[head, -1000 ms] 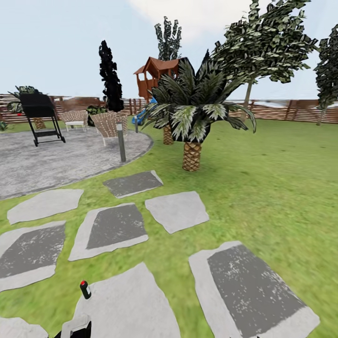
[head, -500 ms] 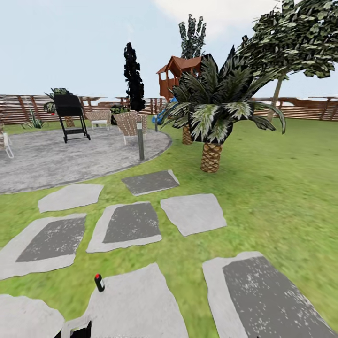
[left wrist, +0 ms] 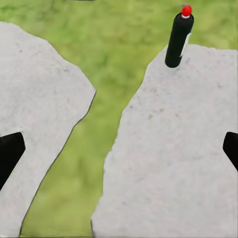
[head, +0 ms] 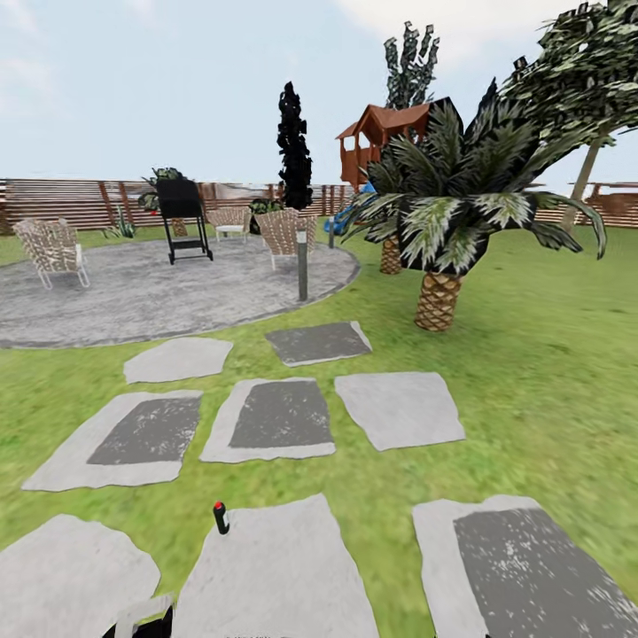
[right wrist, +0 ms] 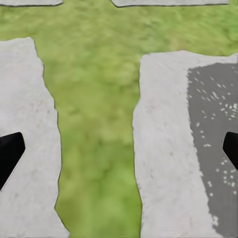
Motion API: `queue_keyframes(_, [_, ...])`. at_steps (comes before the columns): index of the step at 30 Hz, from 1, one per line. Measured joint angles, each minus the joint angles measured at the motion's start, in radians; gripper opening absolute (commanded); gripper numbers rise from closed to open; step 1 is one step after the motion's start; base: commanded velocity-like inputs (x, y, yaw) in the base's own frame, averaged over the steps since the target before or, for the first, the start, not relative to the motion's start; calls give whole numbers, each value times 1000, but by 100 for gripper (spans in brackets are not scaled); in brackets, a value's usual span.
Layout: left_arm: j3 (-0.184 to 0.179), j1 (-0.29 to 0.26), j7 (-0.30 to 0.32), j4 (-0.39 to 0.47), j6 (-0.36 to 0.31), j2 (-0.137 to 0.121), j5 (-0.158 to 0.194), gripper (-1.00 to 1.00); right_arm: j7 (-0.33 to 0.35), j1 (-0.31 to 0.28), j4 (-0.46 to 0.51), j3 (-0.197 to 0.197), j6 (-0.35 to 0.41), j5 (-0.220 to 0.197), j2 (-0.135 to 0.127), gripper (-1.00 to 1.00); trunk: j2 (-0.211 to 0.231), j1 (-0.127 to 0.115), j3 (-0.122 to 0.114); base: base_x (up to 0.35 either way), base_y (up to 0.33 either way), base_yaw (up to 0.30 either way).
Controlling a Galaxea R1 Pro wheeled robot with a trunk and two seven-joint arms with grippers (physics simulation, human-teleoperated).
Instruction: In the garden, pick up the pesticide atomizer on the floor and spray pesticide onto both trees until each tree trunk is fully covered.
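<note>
The upright atomizer [head: 219, 517] could topple if the spread, empty left hand [left wrist: 119, 148] clips it; its footing looks uncertain.

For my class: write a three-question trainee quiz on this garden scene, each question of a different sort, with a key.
1. True or false: the black bottle with a red cap lies flat on the grass.
2. The bottle stands at the edge of: A) a grey stepping stone B) the round paved patio C) the wooden fence
3. Fill in: the left gripper has its fingers ____, holding nothing.

Key: 1 false, it stands upright. 2 A. 3 open.
</note>
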State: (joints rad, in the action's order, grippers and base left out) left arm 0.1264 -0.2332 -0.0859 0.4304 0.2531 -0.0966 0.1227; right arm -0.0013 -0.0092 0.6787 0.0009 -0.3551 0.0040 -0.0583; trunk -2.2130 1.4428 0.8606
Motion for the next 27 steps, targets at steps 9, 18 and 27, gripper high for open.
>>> queue_keyframes(9, [0, 0, 0, 0, 0, 0, 0, 100, -3, 0, 22, -2, 1, -2, 2, 100, 0, 0, 9, 0, 0, 207])
queue_keyframes(18, [-1, 0, 0, 0, 0, 0, 0, 100, -1, 0, 70, 1, 3, 1, 3, 100, 0, 0, 22, 0, 0, 58])
queue_keyframes(27, [1, 0, 0, 0, -1, 0, 0, 100, 0, 0, 70, 4, 4, 1, 3, 100, 0, 0, 37, 57, -38, 8])
